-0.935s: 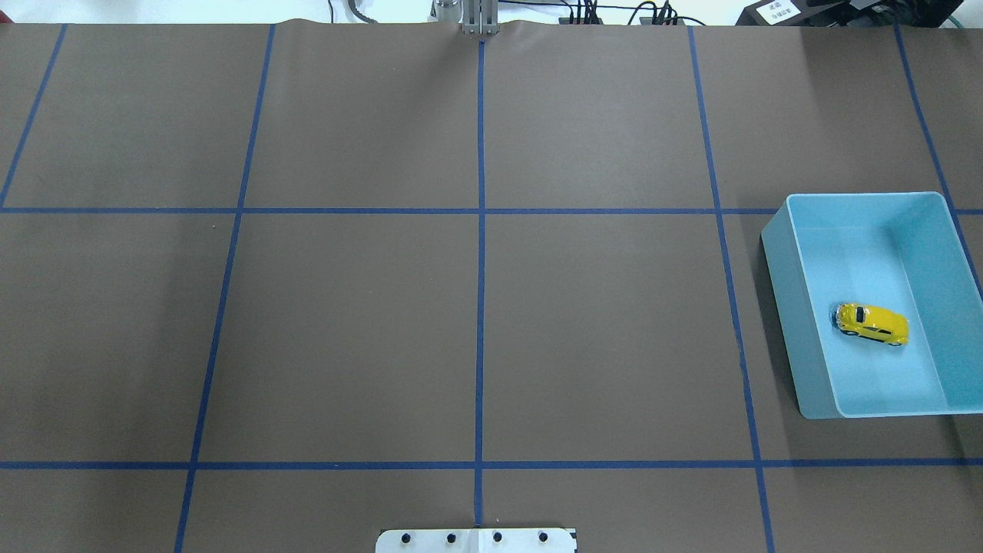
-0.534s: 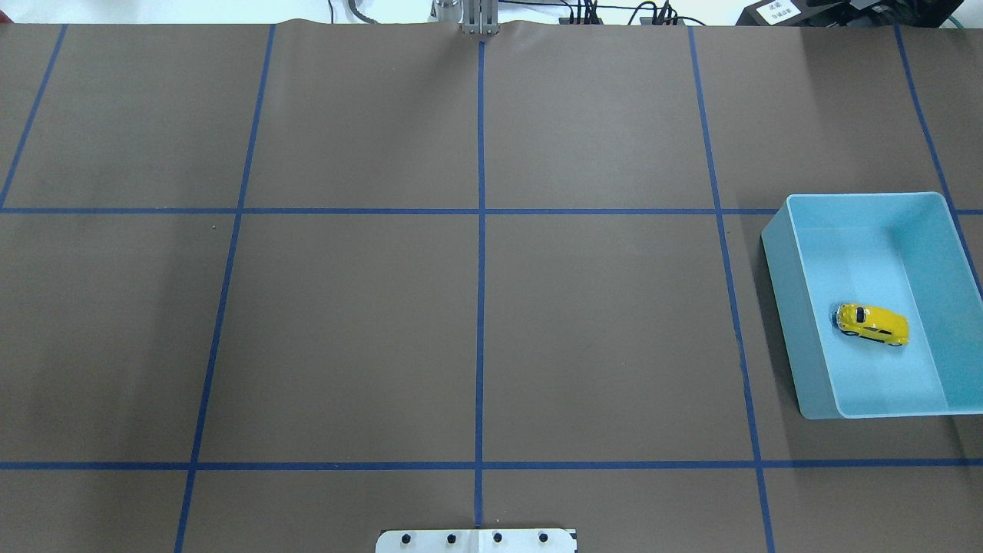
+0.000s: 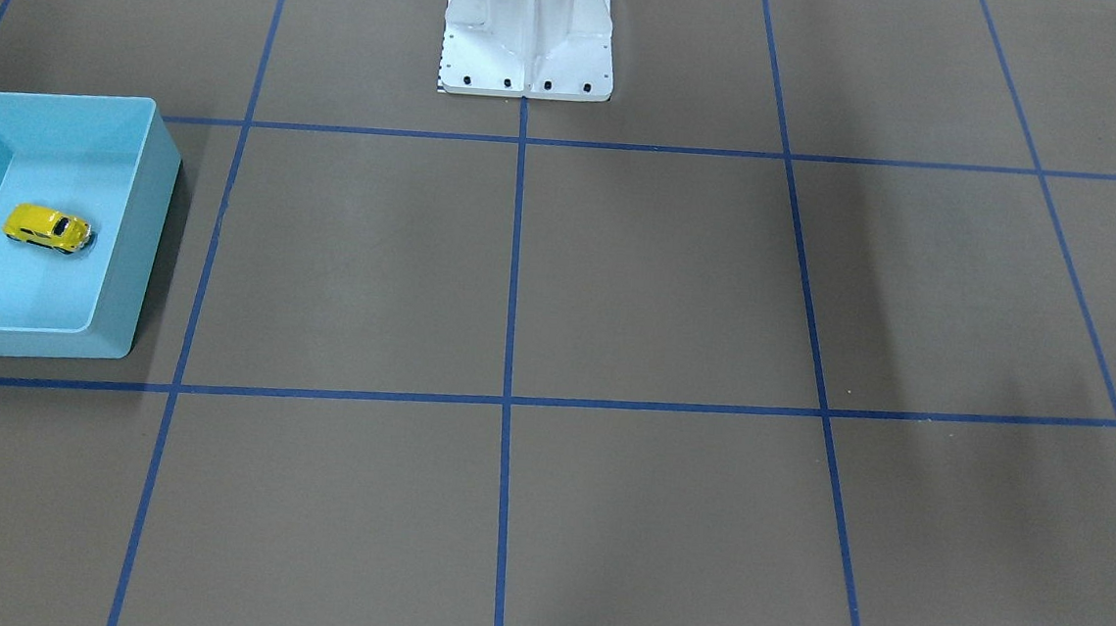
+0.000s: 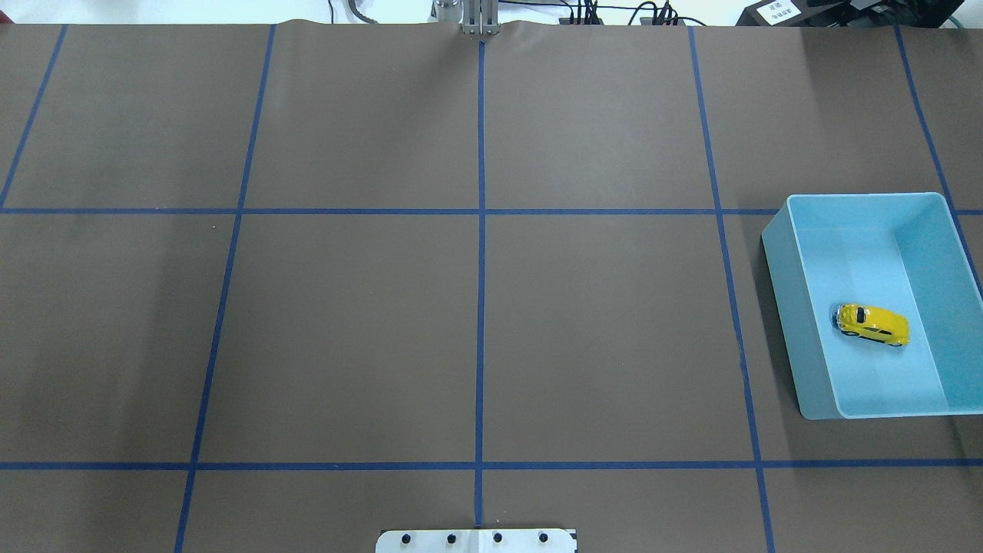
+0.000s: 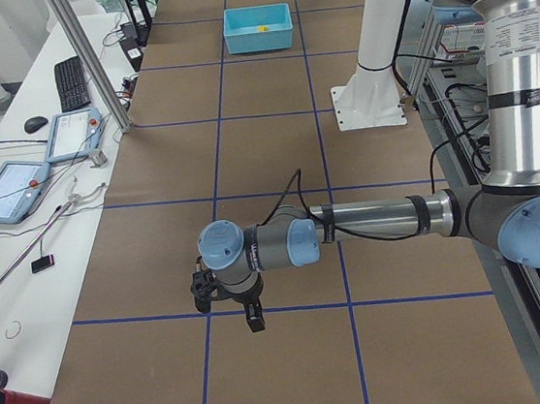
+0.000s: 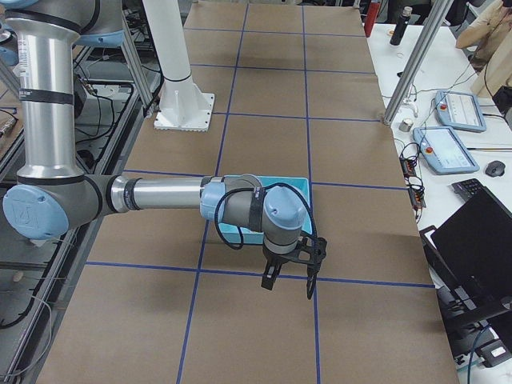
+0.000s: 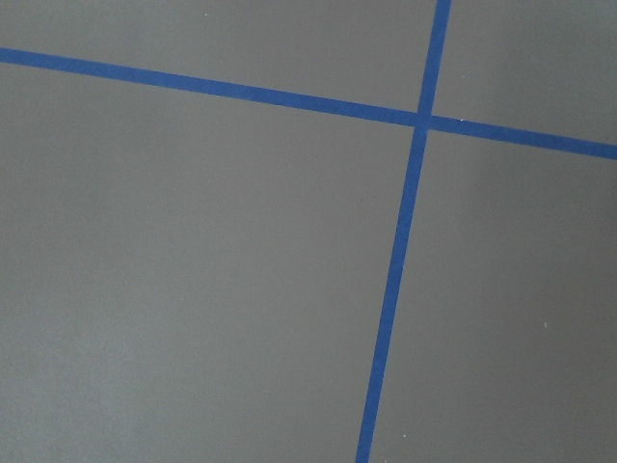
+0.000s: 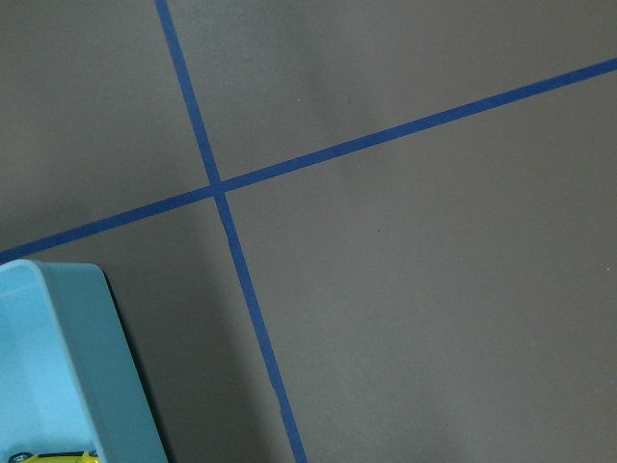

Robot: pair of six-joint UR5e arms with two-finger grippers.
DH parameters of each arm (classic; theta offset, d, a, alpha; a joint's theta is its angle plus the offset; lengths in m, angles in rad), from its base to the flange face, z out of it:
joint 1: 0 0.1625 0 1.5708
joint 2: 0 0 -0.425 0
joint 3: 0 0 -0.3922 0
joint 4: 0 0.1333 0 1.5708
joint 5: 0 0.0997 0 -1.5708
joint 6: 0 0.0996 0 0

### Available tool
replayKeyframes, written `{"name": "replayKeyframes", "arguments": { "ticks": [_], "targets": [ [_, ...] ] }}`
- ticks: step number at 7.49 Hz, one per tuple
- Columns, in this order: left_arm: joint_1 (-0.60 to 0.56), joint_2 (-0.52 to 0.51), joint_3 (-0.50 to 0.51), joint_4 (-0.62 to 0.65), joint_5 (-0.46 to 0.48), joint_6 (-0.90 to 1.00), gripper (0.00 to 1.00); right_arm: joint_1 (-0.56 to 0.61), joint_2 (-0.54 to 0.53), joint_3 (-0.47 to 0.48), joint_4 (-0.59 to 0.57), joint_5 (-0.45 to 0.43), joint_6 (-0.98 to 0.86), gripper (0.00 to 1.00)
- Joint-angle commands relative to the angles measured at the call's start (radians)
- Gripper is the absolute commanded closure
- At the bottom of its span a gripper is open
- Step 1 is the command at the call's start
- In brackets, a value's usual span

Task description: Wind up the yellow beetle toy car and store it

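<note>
The yellow beetle toy car [image 4: 873, 324] lies inside the light-blue bin [image 4: 864, 197] at the table's right side. It also shows in the front-facing view [image 3: 46, 227], and its edge shows in the right wrist view [image 8: 58, 456]. No gripper touches it. My left gripper [image 5: 228, 304] hangs over the table far from the bin, and shows only in the left side view. My right gripper [image 6: 288, 282] hangs beside the bin [image 6: 304, 186], and shows only in the right side view. Both are open.
The table is brown paper with a grid of blue tape lines. The robot's white base plate [image 4: 476, 540] sits at the near middle edge. Operator desks with tablets [image 5: 10, 188] and a keyboard stand beyond the table's far edge.
</note>
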Motion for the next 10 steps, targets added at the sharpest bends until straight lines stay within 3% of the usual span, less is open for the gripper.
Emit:
{"name": "replayKeyframes", "arguments": {
  "ticks": [1,2,4,5,10],
  "targets": [
    [0.0,0.001,0.018,-0.029,0.001,-0.001,0.0,-0.002,0.007,-0.03,0.01,0.005,-0.003,0.0],
    [0.0,-0.001,0.021,-0.037,0.0,-0.001,0.0,-0.003,0.003,-0.059,0.054,-0.004,0.0,0.0],
    [0.0,0.001,0.021,-0.037,0.0,-0.001,0.0,-0.002,-0.001,-0.189,0.262,-0.012,-0.003,0.0],
    [0.0,0.001,0.021,-0.037,0.0,-0.001,0.0,-0.003,0.001,-0.19,0.356,-0.05,-0.002,0.0],
    [0.0,0.001,0.021,-0.037,0.0,-0.001,0.0,-0.026,0.009,-0.145,0.368,-0.004,0.017,0.0]
  ]
}}
